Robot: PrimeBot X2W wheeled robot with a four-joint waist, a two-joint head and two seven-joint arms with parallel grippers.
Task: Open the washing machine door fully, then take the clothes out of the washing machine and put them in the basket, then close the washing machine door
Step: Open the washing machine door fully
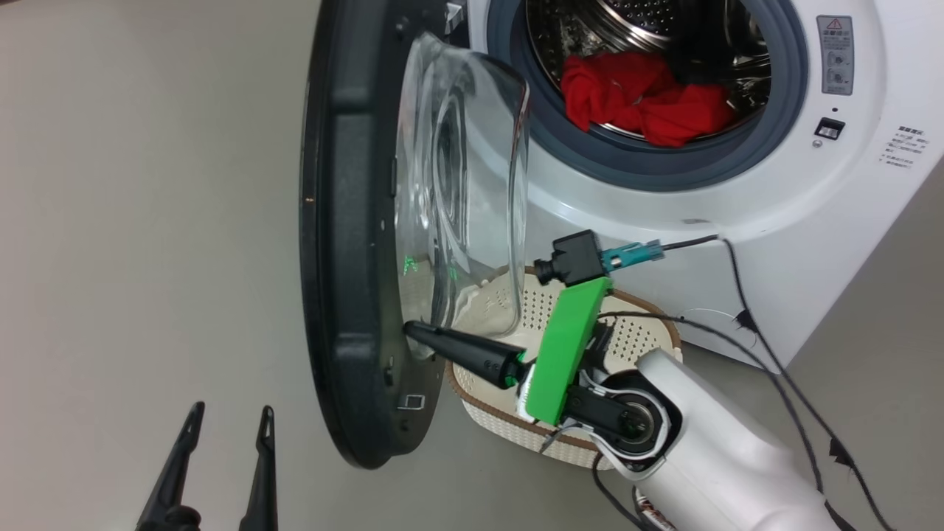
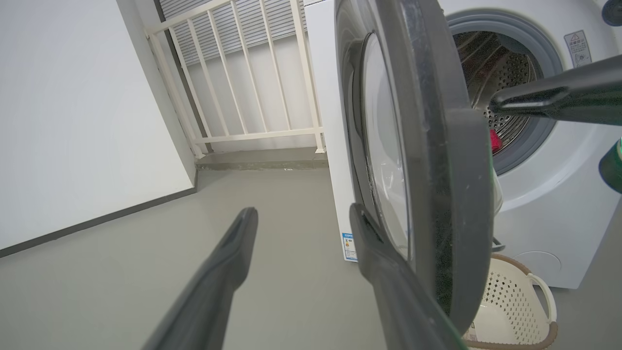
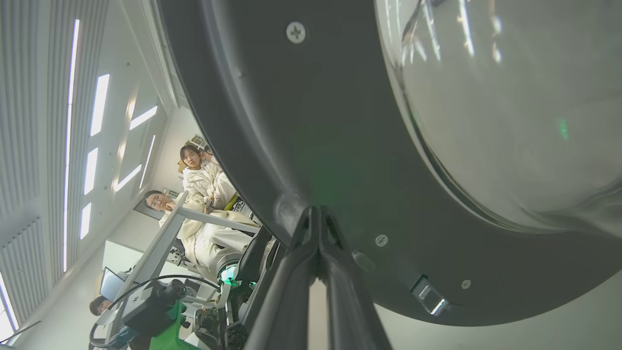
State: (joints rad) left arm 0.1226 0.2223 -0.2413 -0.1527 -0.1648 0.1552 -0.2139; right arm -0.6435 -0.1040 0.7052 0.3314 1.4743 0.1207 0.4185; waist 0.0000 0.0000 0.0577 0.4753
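The washing machine door [image 1: 346, 243] stands open, edge-on in the head view, its glass bowl [image 1: 464, 184] bulging toward the washing machine [image 1: 737, 214]. Red clothes [image 1: 641, 96] lie in the steel drum. My right gripper [image 1: 410, 329] is shut, with its tips against the inner face of the door's black rim [image 3: 316, 121], low beside the glass. The basket [image 1: 641, 332] sits on the floor under the door, in front of the machine, with my right arm over it. My left gripper [image 1: 230, 428] is open and holds nothing, on the door's outer side [image 2: 437, 146], clear of it.
Black cables [image 1: 767, 346] hang from my right wrist across the machine's front. In the left wrist view a white railing [image 2: 252, 78] and a wall [image 2: 73, 121] border grey floor [image 2: 146, 253] to the left. Several people [image 3: 199, 170] sit behind me. The door latch [image 3: 427, 294] juts from the rim.
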